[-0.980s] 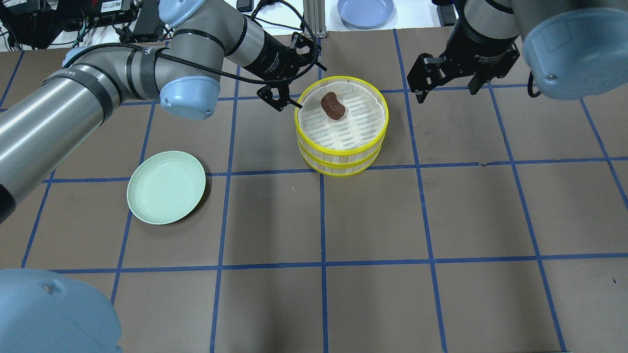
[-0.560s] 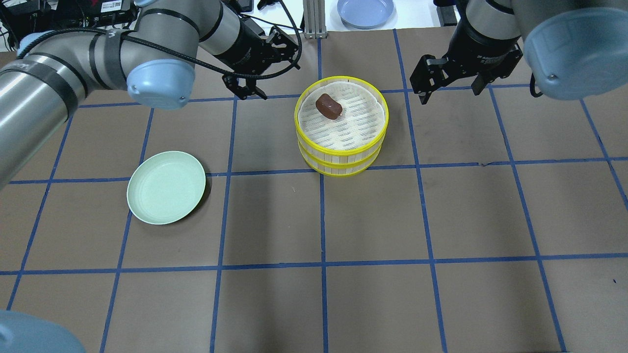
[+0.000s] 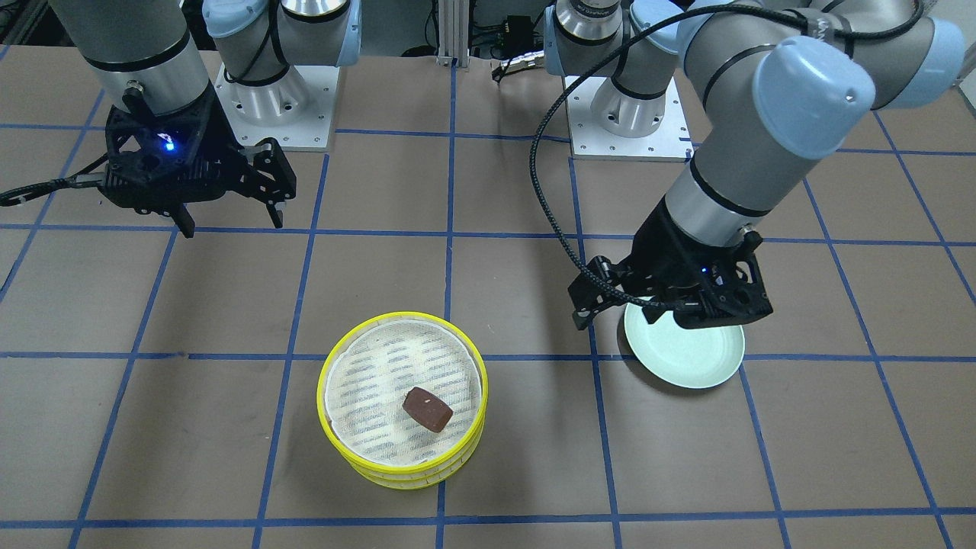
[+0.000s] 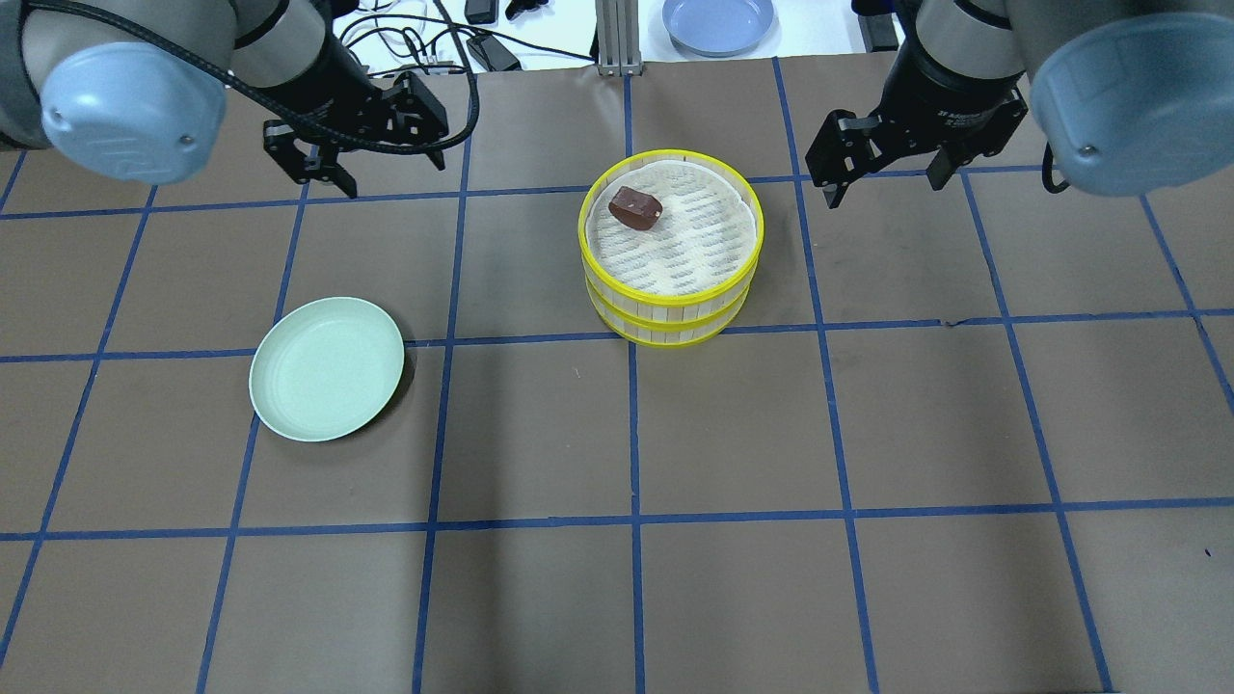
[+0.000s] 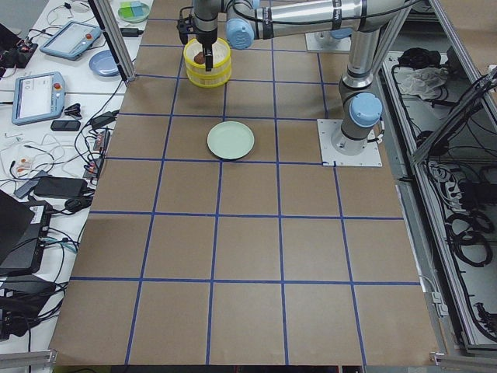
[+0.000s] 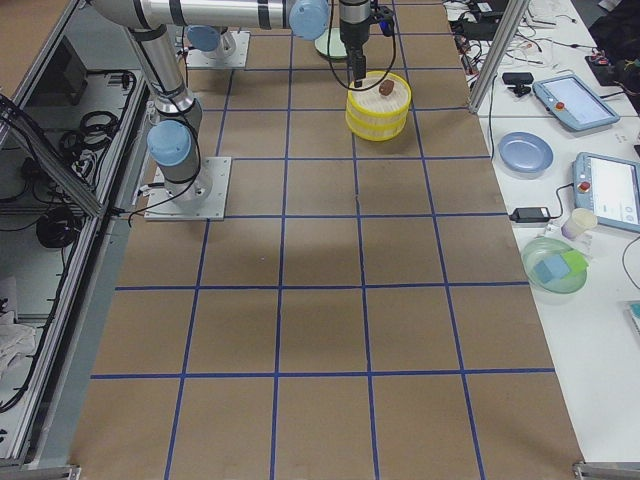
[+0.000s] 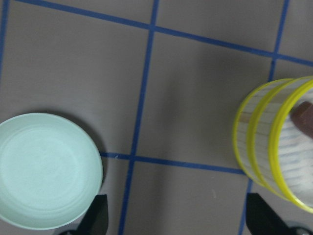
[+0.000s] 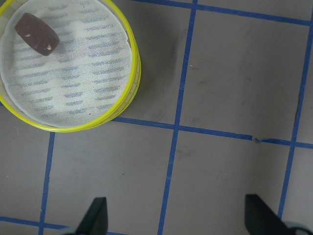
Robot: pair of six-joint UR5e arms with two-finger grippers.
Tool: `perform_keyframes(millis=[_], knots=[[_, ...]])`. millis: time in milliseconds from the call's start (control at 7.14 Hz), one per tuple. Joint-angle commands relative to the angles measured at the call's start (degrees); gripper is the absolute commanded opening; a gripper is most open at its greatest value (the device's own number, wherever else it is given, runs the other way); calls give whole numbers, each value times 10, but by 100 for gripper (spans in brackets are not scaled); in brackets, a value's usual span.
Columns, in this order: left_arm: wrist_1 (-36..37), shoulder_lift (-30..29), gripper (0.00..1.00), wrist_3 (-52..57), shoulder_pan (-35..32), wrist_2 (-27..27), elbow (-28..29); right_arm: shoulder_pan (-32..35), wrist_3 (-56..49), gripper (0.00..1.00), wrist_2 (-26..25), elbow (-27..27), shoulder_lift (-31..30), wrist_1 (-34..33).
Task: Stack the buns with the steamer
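Note:
The steamer [image 4: 670,313] is two stacked yellow-rimmed tiers with a paper liner on top. The dark reddish-brown bun [image 4: 634,208] lies on that liner near the far-left rim; it also shows in the front view [image 3: 427,409] and the right wrist view [image 8: 36,34]. The cream-white bun is out of view. My left gripper [image 4: 390,173] is open and empty, well left of the steamer and beyond the pale green plate [image 4: 327,368]. My right gripper [image 4: 882,183] is open and empty, just right of the steamer.
A blue plate [image 4: 718,21] sits off the mat at the back. The pale green plate is empty. In the left wrist view the plate [image 7: 44,171] is lower left and the steamer wall [image 7: 259,147] at the right. Brown mat with blue grid lines.
My left gripper has drawn away from the steamer's left rim, to the left and up. The brown bun has shifted slightly left on the liner. The right gripper has stayed put.

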Motion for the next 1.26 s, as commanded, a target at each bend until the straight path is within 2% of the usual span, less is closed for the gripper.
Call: perform_keyframes(millis=[0, 280, 1120], knots=[[-75, 33, 100, 22, 25, 72, 0, 0, 0, 100, -1, 1, 1, 2], [-81, 56, 100, 22, 36, 78, -2, 0, 0, 100, 0, 0, 1, 3], [-84, 62, 100, 23, 37, 75, -21, 0, 2, 100, 7, 1, 1, 6]])
